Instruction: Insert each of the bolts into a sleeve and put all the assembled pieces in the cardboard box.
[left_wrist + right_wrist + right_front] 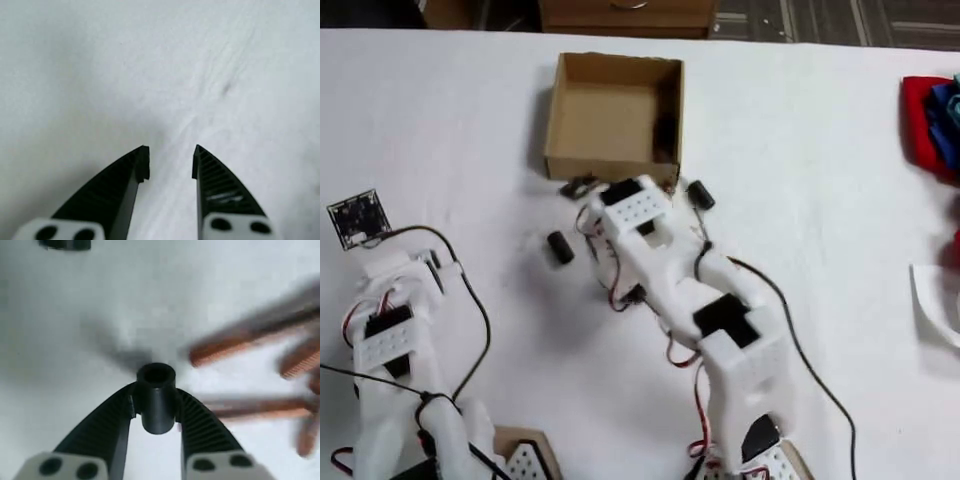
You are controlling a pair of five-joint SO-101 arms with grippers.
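Observation:
A black sleeve [156, 397] stands upright between the fingers of my right gripper [156, 405], which is shut on it. In the high view that gripper [582, 188] is just in front of the cardboard box [610, 162]. Several copper-coloured bolts [245, 342] lie on the white cloth beside the held sleeve. Two more black sleeves lie loose, one [559, 247] left of the right arm and one [700, 193] near the box's front right corner. A dark piece [665, 135] lies inside the box by its right wall. My left gripper [170, 162] is open over bare cloth at the table's left.
A small black square board [358, 218] sits at the tip of the left arm. Red and blue items [932, 115] and a white object [938, 300] lie at the right edge. Black and red cables [470, 300] trail beside both arms.

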